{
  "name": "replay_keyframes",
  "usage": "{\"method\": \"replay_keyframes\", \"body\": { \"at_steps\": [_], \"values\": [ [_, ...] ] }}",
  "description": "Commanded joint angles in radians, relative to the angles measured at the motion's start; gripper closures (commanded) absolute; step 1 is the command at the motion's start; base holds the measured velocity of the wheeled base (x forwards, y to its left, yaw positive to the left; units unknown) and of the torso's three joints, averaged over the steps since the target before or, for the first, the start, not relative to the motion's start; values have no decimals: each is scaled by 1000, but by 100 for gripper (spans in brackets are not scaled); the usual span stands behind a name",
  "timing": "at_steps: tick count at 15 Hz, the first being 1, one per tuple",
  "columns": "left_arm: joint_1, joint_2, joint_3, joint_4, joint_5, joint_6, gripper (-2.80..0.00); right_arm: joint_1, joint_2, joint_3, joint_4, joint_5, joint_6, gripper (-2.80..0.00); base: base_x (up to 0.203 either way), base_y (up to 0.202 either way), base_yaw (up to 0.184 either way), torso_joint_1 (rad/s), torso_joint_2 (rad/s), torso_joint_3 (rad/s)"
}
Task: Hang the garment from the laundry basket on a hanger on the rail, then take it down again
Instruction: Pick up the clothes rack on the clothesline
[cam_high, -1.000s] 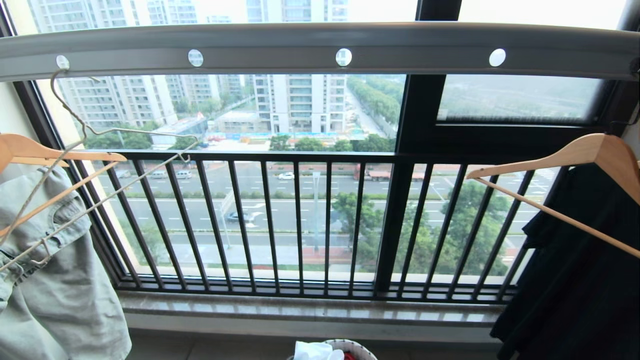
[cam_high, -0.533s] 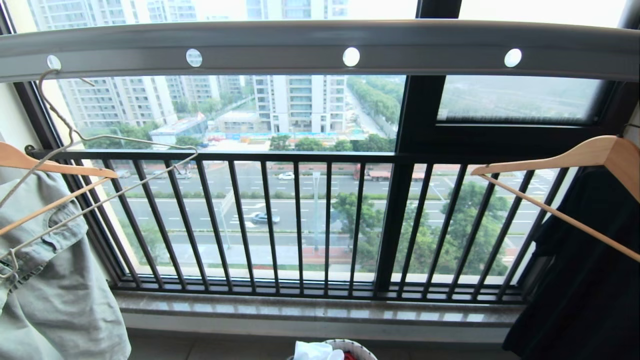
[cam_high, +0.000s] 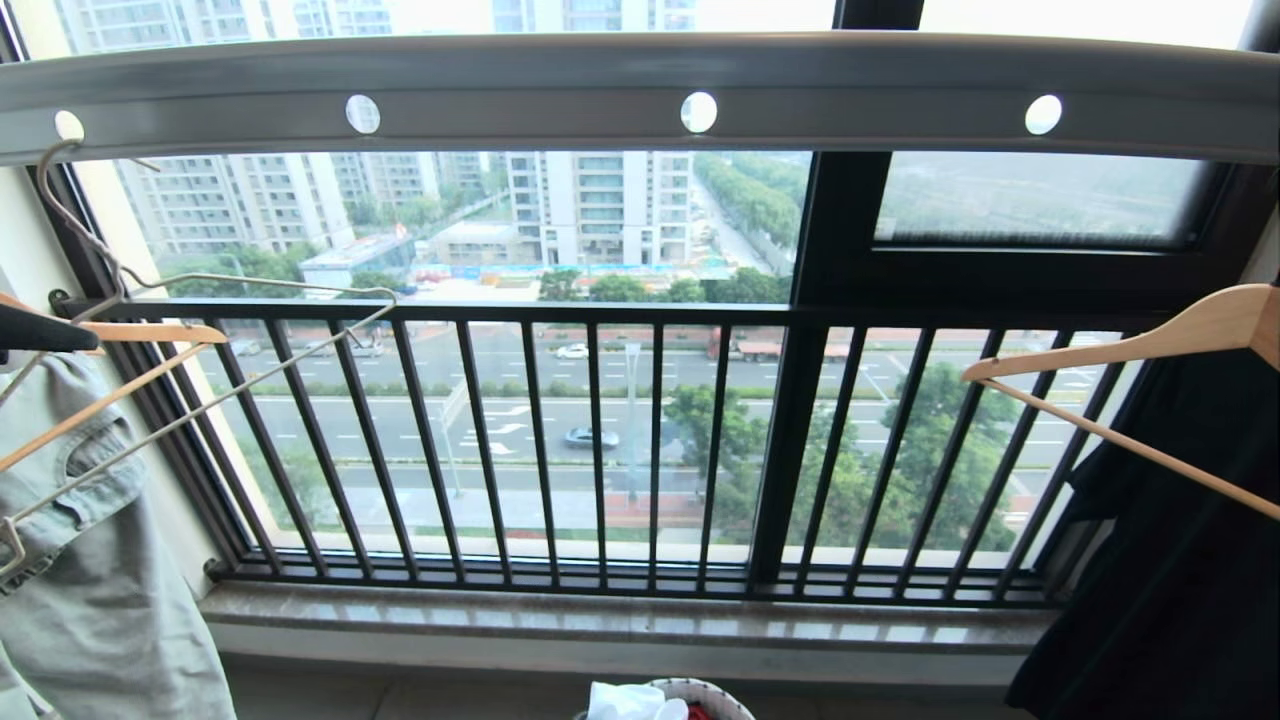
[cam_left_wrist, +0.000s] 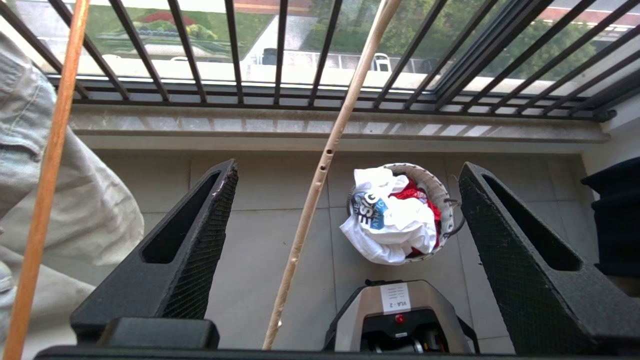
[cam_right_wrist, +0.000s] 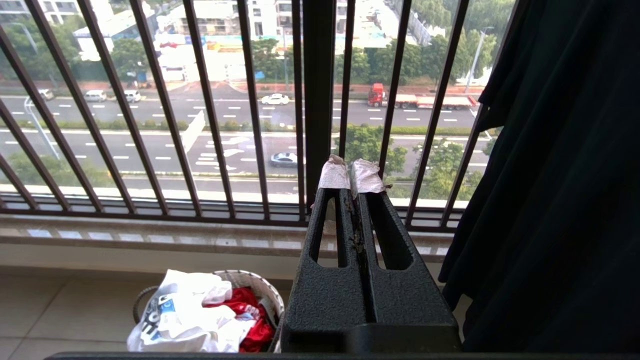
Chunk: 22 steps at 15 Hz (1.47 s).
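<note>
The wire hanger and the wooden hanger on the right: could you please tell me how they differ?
The wire hanger is thin, cream-white and bare; the wooden hanger is thicker, light brown and carries a black garment. The wire hanger hooks into a hole near the left end of the rail, beside a pale denim garment; the wooden hanger hangs at the right end. Both hang tilted before the window railing.

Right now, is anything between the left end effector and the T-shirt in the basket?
Yes. In the left wrist view the thin hanger crosses between the open left end effector and the floor, passing beside the basket. The T-shirt lies on top, uncovered, above a red cloth.
</note>
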Motion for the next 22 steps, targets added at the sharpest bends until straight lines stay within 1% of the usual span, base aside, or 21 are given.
{"method": "replay_keyframes", "body": {
  "at_steps": [1,2,3,5,8,10,14,17,18,19,20,21,22],
  "values": [
    [0,33,7,6,-97,7,-280,-1,1,0,0,0,0,0,0,0,0,0,0,0],
    [0,39,14,4,-145,9,-280,0,1,0,0,0,0,0,0,0,0,0,0,0],
    [1,51,20,2,-175,21,-280,0,1,0,0,0,0,0,0,0,0,0,0,0],
    [1,68,31,1,-183,60,-280,0,1,0,0,0,0,0,0,0,0,0,0,0],
    [14,65,60,-1,-184,73,-280,0,1,0,0,0,0,0,0,0,0,0,0,0],
    [33,64,89,-1,-186,110,-280,0,1,0,0,0,0,0,0,0,0,0,0,0],
    [57,67,107,-1,-191,115,-280,0,1,0,0,0,0,0,0,0,0,0,0,0],
    [57,65,107,-2,-191,122,-280,0,1,0,0,0,0,0,0,0,0,0,0,0],
    [57,65,109,-1,-194,139,-280,0,1,0,0,0,0,0,0,0,0,0,0,0],
    [56,67,117,-1,-224,154,-280,0,1,0,0,0,0,0,0,0,0,0,0,0],
    [56,71,123,-1,-269,185,-280,0,1,0,0,0,0,0,0,0,0,0,0,0],
    [56,75,121,-1,-286,210,-280,0,1,0,-1,0,0,0,0,0,0,0,0,0],
    [54,76,118,-1,-286,216,-280,-1,1,0,0,0,1,0,0,0,0,0,0,0]
  ]
}}
